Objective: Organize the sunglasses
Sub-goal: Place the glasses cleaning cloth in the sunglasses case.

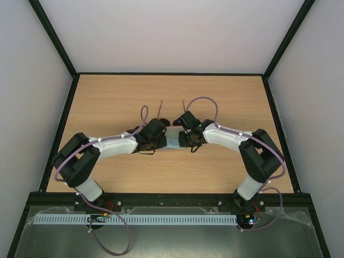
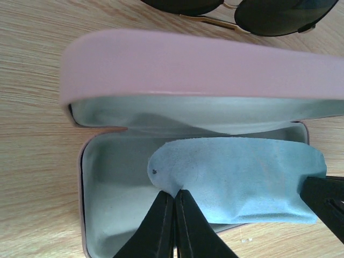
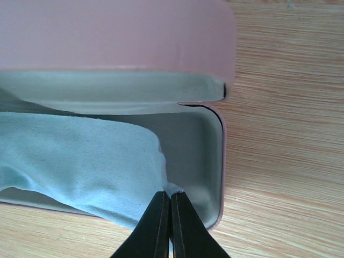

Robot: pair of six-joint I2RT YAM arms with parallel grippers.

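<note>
Pinching blue cloth point(image 2: 242, 177) with shut left gripper point(image 2: 175, 192) and shut right gripper point(image 3: 171, 194), inside open pink case point(image 2: 188, 64), with sunglasses point(image 2: 274, 16) just past its far side.

I'm looking over my rig. The left arm point(image 1: 113, 146) and right arm point(image 1: 228, 137) are showing smooth white link covers between chunky black joint housings. A lavender cable point(image 1: 207, 99) is running along each one, pinned by small white ties. A bit of red wire is peeking out by the black bases point(image 1: 91, 207). The left gripper point(image 2: 173, 193) and right gripper point(image 3: 170, 194) are showing slim, black, tapering fingers.
</note>
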